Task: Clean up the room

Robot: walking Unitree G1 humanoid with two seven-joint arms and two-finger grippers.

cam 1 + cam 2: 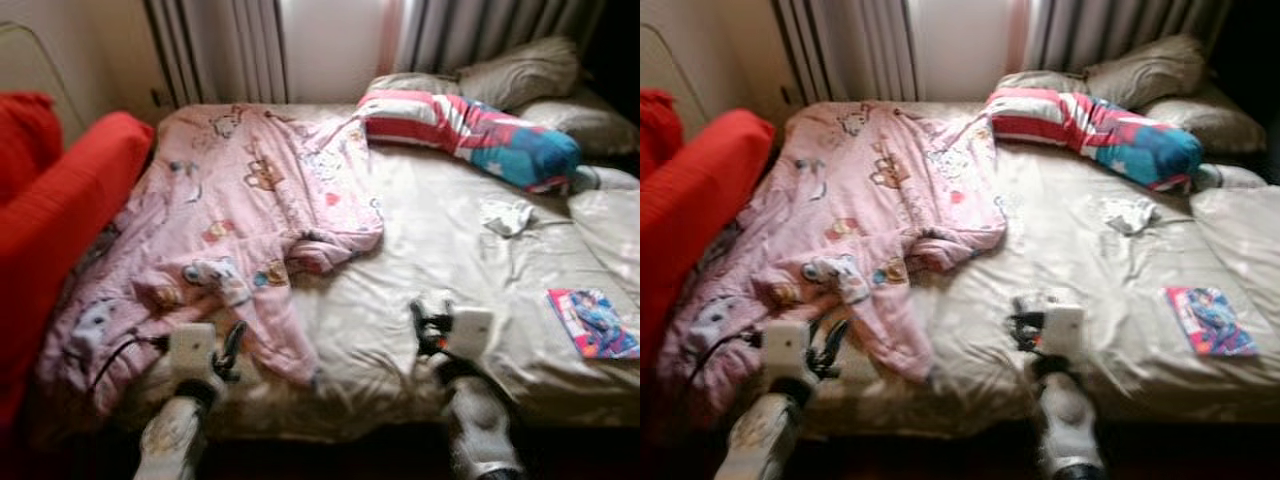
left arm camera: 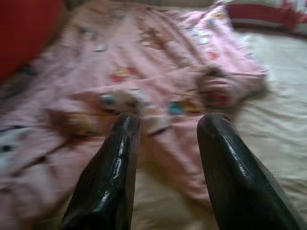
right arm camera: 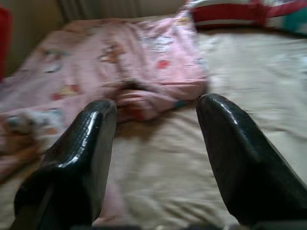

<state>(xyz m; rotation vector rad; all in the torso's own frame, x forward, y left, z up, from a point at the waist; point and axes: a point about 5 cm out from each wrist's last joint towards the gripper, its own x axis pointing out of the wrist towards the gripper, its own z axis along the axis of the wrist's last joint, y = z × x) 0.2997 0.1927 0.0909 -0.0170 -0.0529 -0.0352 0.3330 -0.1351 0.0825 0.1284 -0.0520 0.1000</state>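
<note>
A rumpled pink blanket [image 1: 230,210] with cartoon prints lies crumpled over the left half of the bed [image 1: 450,260]. My left gripper [image 1: 232,345] hovers open over the blanket's near edge; its black fingers [image 2: 120,158] frame the pink folds [image 2: 158,81] in the left wrist view. My right gripper [image 1: 425,325] stands open above the beige sheet near the bed's front edge. In the right wrist view its fingers [image 3: 230,143] point across the sheet toward the blanket's corner [image 3: 158,96]. Nothing is held by either gripper.
A red sofa [image 1: 50,210] stands against the bed's left side. A striped red, white and blue pillow [image 1: 470,130] and beige pillows [image 1: 520,70] lie at the head. A small white cloth [image 1: 508,215] and a colourful book [image 1: 592,322] rest on the right.
</note>
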